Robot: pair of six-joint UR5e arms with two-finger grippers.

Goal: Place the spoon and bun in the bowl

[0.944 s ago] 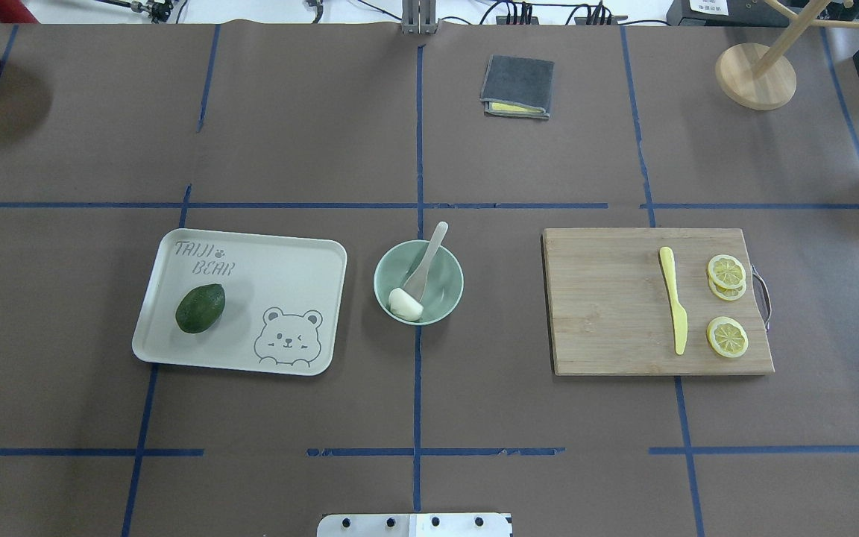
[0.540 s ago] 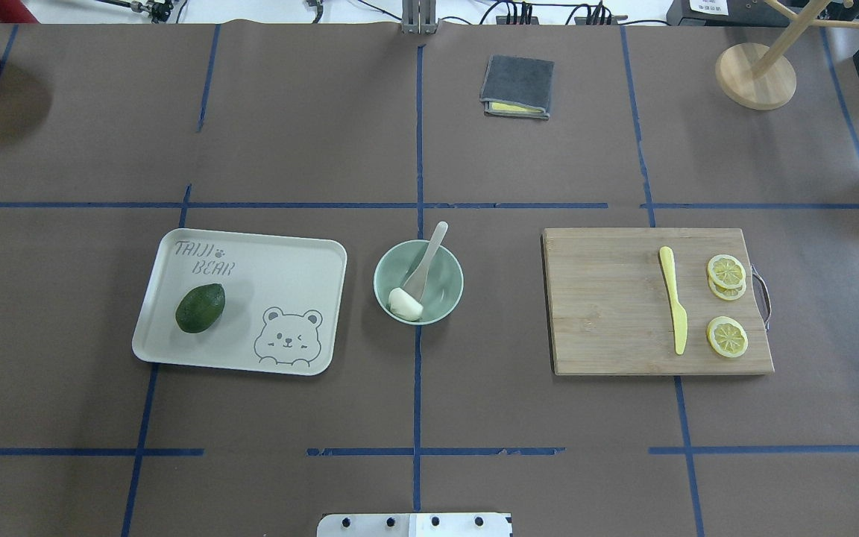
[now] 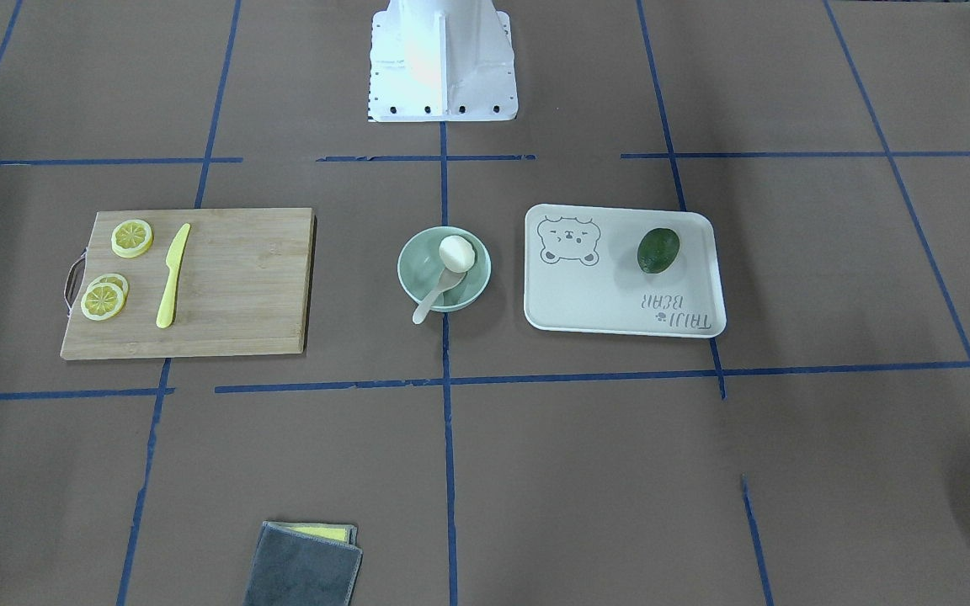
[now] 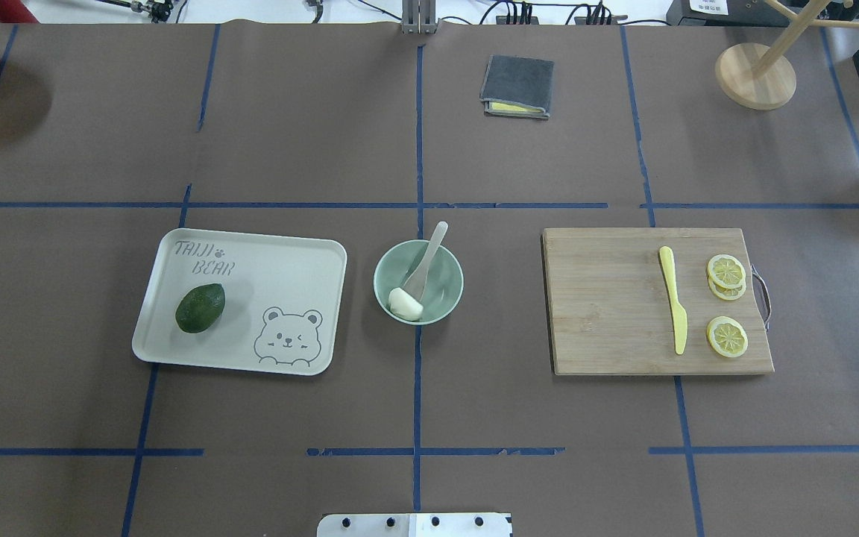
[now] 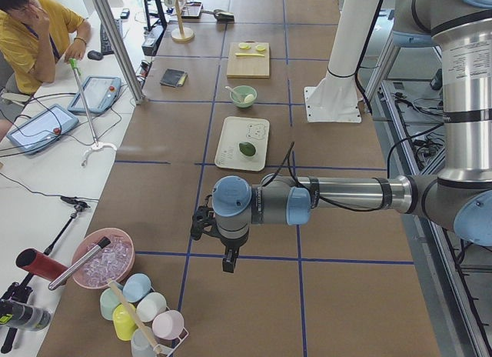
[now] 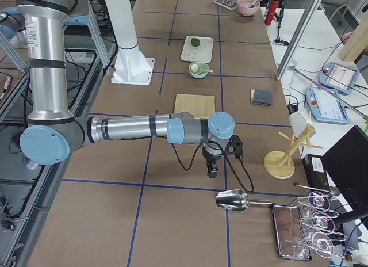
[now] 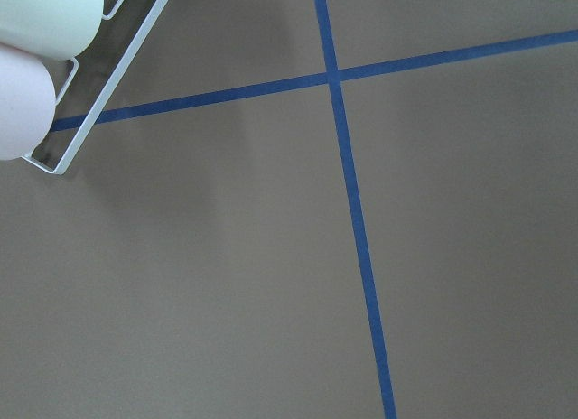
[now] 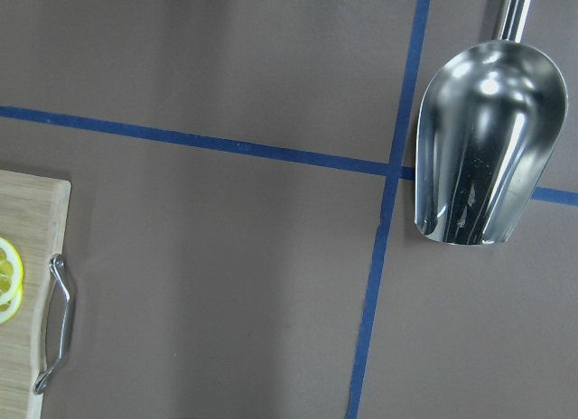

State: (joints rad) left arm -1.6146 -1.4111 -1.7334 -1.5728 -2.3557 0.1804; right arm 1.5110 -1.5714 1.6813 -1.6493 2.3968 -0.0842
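Note:
The pale mint-green bowl [image 4: 450, 289] stands at the table's middle, between the tray and the cutting board; it also shows in the front-facing view [image 3: 419, 255]. The white bun [image 4: 405, 303] [image 3: 455, 252] lies inside the bowl on its near side. The pale spoon [image 4: 429, 257] [image 3: 431, 301] rests with its scoop in the bowl and its handle over the far rim. My left gripper [image 5: 228, 265] hangs over the table's left end, far from the bowl. My right gripper [image 6: 213, 172] hangs over the right end. I cannot tell whether either is open or shut.
A bear tray [image 4: 273, 276] with a green avocado [image 4: 200, 307] lies left of the bowl. A cutting board [image 4: 608, 313] with a yellow knife [image 4: 673, 302] and lemon slices [image 4: 726, 335] lies right. A grey cloth [image 4: 517, 86] lies far back. A metal scoop [image 8: 479, 139] lies under the right wrist.

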